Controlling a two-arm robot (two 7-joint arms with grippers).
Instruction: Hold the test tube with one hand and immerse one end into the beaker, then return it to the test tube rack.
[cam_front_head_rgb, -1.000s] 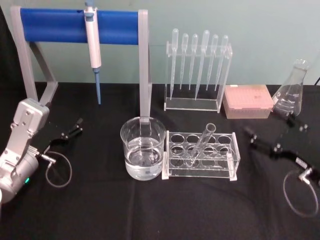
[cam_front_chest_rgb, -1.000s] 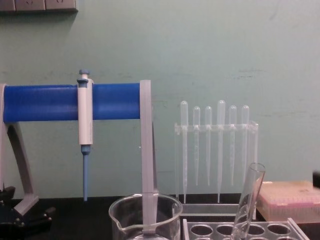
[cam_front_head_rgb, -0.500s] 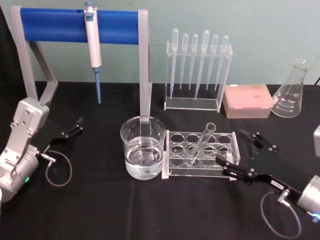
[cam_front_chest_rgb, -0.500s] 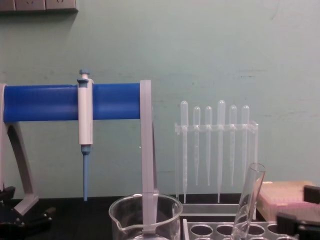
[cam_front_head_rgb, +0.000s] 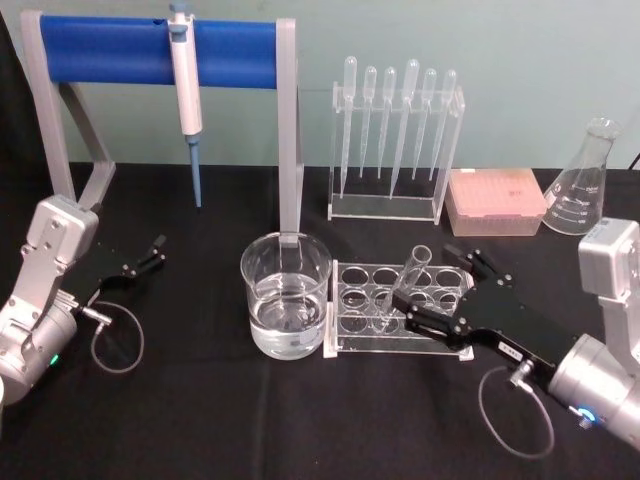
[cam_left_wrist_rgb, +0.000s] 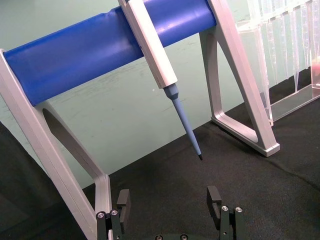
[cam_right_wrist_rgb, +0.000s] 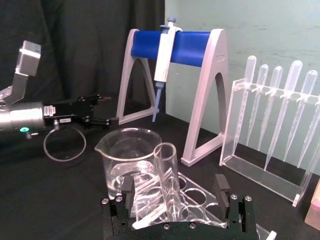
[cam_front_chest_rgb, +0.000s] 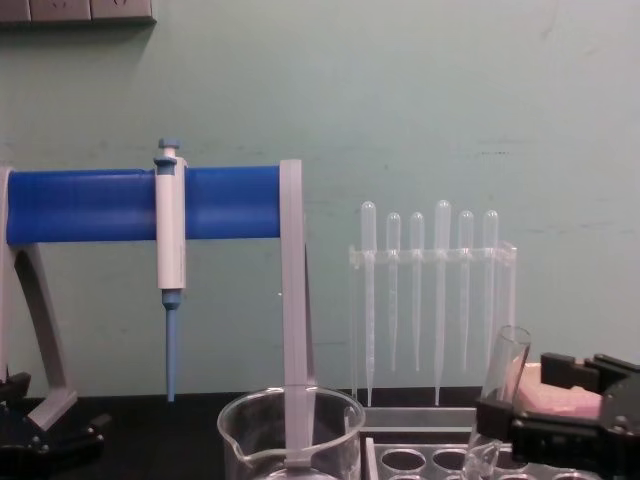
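Around the middle of the black tablecloth (cam_front_head_rgb: 300, 430), the right gripper (cam_front_head_rgb: 427, 279) is sitting low at the right end of the clear acrylic test tube rack (cam_front_head_rgb: 360, 340). Its black jaws are standing wide open, one on each side of the clear, round-bottomed glass test tube (cam_front_head_rgb: 404, 286). In the right wrist view a gap is showing between the tube and each finger (cam_right_wrist_rgb: 220, 189), so the claw is gripping nothing. The tube is leaning in a hole of the rack, its open rim tipping to the right. Just left of the rack, the wide clear glass beaker (cam_front_head_rgb: 285, 290) is standing upright, partly filled with clear liquid. Well apart on the left, the left gripper (cam_front_head_rgb: 147, 257) is lying idle on the cloth, fingers spread and empty. Farther back, a grey stand with a blue bar (cam_front_head_rgb: 130, 50) is carrying a white-and-blue pipette (cam_front_head_rgb: 186, 90). To its right, a clear holder of thin plastic droppers (cam_front_head_rgb: 385, 208), a pink tip box (cam_front_head_rgb: 496, 203) and a conical glass flask (cam_front_head_rgb: 580, 190) are standing along the wall.
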